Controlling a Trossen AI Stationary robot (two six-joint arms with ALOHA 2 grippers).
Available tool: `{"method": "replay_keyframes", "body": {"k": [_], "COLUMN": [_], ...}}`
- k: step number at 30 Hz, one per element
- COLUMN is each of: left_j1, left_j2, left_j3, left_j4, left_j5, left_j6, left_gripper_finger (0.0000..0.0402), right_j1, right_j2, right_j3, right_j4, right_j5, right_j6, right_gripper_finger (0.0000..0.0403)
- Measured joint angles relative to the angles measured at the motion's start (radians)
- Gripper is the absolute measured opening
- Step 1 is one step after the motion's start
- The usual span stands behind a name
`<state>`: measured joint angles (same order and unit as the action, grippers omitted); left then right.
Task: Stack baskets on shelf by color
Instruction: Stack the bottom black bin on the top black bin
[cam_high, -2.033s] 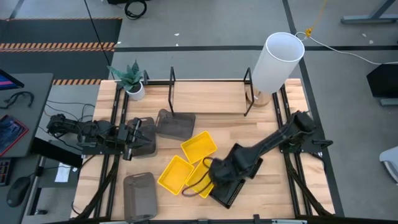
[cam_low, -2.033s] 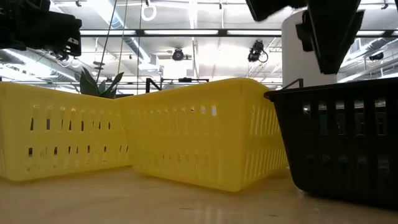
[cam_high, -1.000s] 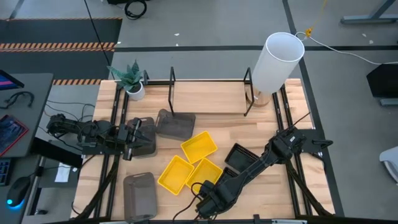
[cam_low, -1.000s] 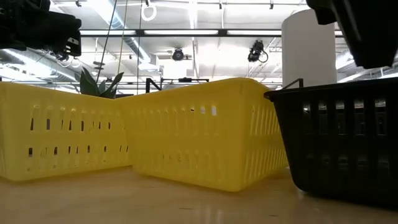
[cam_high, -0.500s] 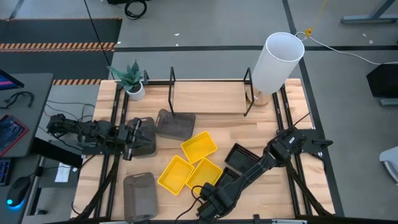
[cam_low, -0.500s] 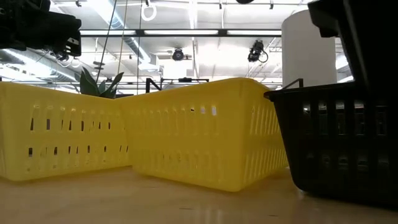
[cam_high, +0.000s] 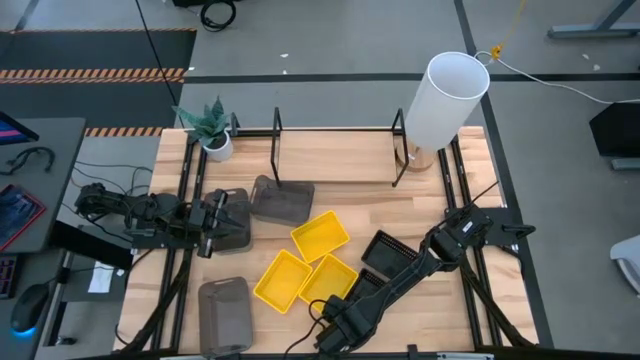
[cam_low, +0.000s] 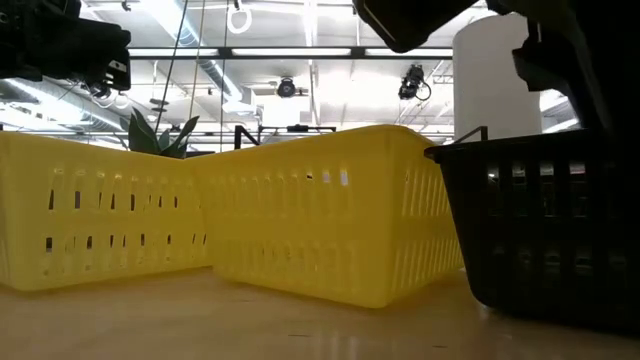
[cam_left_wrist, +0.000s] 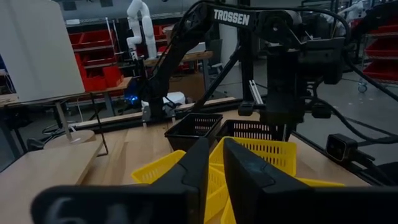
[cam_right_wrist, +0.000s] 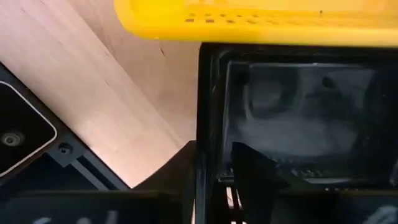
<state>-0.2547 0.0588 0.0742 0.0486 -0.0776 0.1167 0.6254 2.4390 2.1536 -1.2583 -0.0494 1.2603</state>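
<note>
Three yellow baskets (cam_high: 312, 262) lie together mid-table, with two black baskets (cam_high: 383, 252) to their right. My right gripper (cam_high: 340, 326) points down at the nearer black basket (cam_right_wrist: 292, 118), close to the table's near edge, its fingers astride that basket's wall. Three grey baskets (cam_high: 281, 201) rest on the table's left half. My left gripper (cam_left_wrist: 215, 180) is at the left, level above a grey basket (cam_high: 230, 222), its fingers slightly open with nothing between them. The shelf (cam_high: 335, 130) is at the far side. My right gripper takes the nearer black basket by one side wall (cam_right_wrist: 204, 134), close to a corner. One finger (cam_right_wrist: 185, 167) is outside the wall and one (cam_right_wrist: 256, 169) is inside the basket, both coming from above. The basket stands level on the table beside a yellow basket (cam_right_wrist: 261, 22).
A tall white cylinder (cam_high: 445, 100) stands at the far right by the shelf's end, and a small potted plant (cam_high: 211, 130) at the far left. Bare wood lies between the baskets and the shelf.
My right gripper has sunk a little at the nearer black basket by the table's near edge. The baskets lie where they were.
</note>
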Motion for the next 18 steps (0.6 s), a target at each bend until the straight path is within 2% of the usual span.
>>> {"method": "replay_keyframes", "body": {"k": [7,18], "left_j1": [0.000,0.000], "left_j2": [0.000,0.000], "left_j3": [0.000,0.000], "left_j4": [0.000,0.000], "left_j5": [0.000,0.000], "left_j6": [0.000,0.000], "left_gripper_finger": [0.0059,0.0057], "right_j1": [-0.002,-0.007], "right_j2": [0.000,-0.020], "right_j3": [0.000,0.004], "right_j4": [0.006,0.012], "right_j5": [-0.031,-0.080], "right_j6": [0.005,0.015], "right_gripper_finger": [0.0013,0.0007]}}
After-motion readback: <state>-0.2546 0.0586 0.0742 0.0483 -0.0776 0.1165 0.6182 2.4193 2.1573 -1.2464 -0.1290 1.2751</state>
